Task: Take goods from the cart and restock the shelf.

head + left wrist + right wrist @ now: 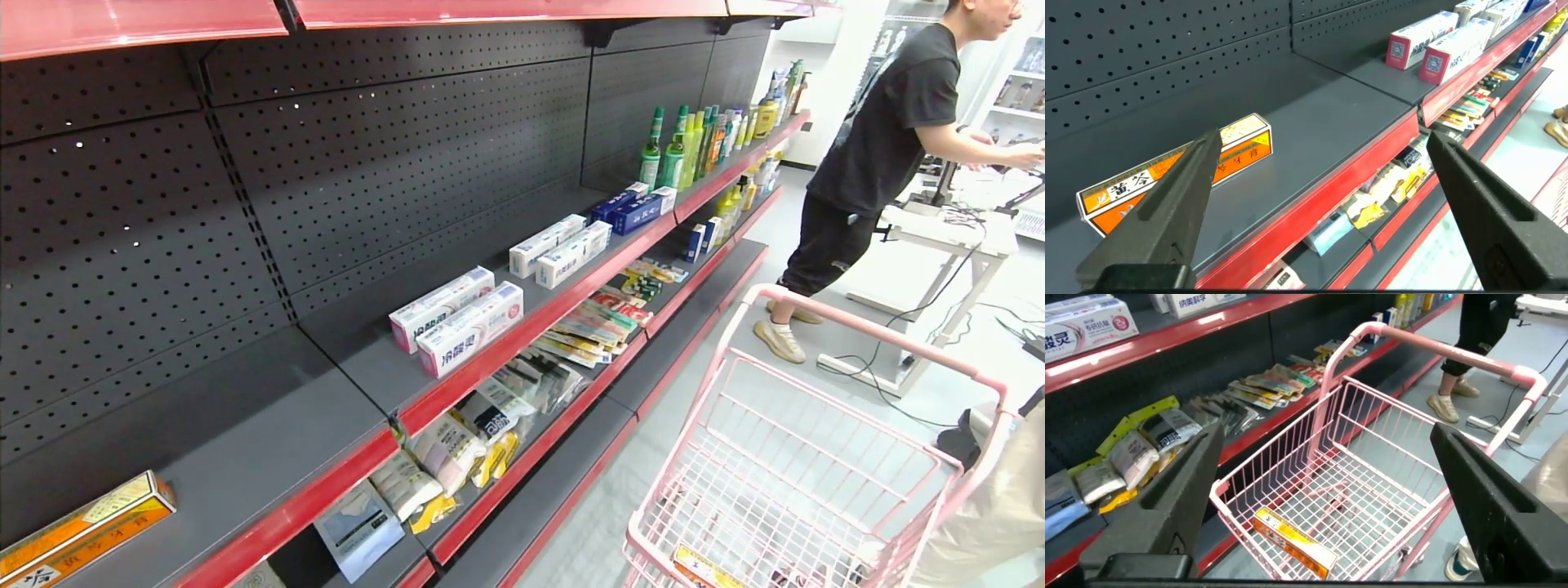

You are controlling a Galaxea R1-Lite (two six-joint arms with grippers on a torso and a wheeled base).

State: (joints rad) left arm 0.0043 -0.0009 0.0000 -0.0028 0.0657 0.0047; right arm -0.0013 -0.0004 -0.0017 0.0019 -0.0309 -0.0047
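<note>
- Right gripper, spread and empty, hangs above the pink wire cart.
- Flat orange box lies on its floor; picking it seems next, needing a descent.
- Left gripper, likewise spread, hovers over the grey red-edged shelf near an orange-yellow carton.

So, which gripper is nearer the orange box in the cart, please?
Right. The right gripper hangs above the orange box in the cart; the left gripper is over the shelf.
</note>
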